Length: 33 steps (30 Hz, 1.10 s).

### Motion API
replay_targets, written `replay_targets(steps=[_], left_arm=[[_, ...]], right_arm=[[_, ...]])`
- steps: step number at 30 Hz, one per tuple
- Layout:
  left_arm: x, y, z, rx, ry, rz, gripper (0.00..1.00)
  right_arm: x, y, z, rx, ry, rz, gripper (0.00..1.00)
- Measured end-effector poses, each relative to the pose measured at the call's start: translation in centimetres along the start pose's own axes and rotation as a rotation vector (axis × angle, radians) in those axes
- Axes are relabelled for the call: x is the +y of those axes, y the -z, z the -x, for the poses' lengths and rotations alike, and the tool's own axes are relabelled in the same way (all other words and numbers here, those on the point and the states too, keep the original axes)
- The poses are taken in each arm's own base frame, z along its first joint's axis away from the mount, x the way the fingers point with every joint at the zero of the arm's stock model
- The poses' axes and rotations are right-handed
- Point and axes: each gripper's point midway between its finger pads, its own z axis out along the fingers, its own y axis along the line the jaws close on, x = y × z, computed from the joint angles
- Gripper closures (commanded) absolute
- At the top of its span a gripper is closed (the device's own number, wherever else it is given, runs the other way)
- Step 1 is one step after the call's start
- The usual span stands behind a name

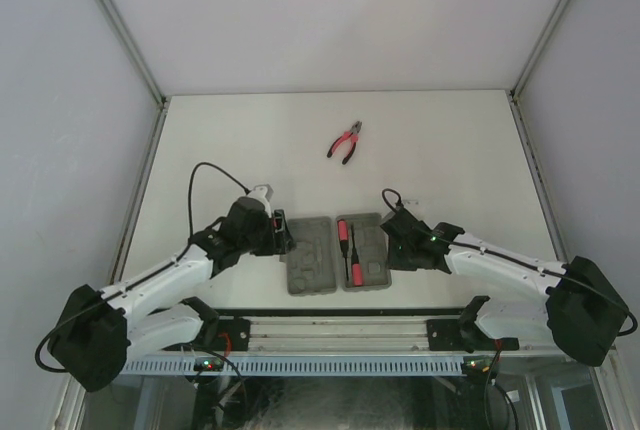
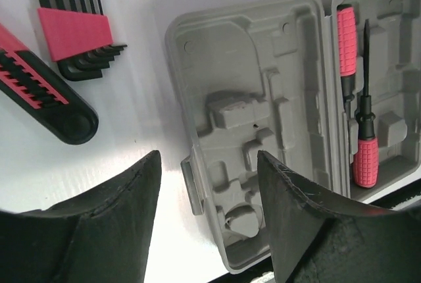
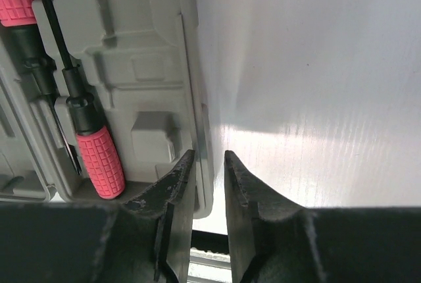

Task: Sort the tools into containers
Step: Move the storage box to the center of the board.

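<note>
Grey moulded plastic, the hinged two-half tool case (image 1: 311, 255) lies open at the near edge between both arms. The red-handled pliers (image 1: 345, 142) sit well apart toward the far side. In the left wrist view, the left gripper (image 2: 209, 164) stands wide astride the case's left rim, holding nothing. That half's slots are bare. The right half holds two red-black screwdrivers of about equal length. A red-sleeved set of black hex keys (image 2: 72, 33) and a black-and-red utility knife lie left of the case. In the right wrist view, the right gripper (image 3: 209, 158) shows a narrow gap at the case's right rim; whether it pinches I cannot tell. Sorting looks partly done, and both arms seem to be steadying the case. The next move calls for fetching a loose tool and seating it in its matching slot.
</note>
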Motion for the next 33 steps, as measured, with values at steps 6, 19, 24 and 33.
replay_targets(steps=[6, 19, 24, 33], left_arm=[[0.6, -1.4, -1.9, 0.064, 0.002, 0.000, 0.42], [0.7, -2.2, -3.5, 0.102, 0.003, -0.030, 0.44], [0.5, -2.2, -3.6, 0.097, 0.003, -0.052, 0.44], [0.6, -1.7, -3.9, 0.079, 0.013, -0.068, 0.47]], right_arm=[[0.2, -0.3, -0.1, 0.018, -0.009, 0.009, 0.83], [0.8, -1.4, 0.5, 0.034, -0.022, 0.039, 0.95], [1.0, -2.0, 1.5, 0.024, -0.026, 0.049, 0.95], [1.1, -2.4, 2.7, 0.015, 0.028, 0.024, 0.68]])
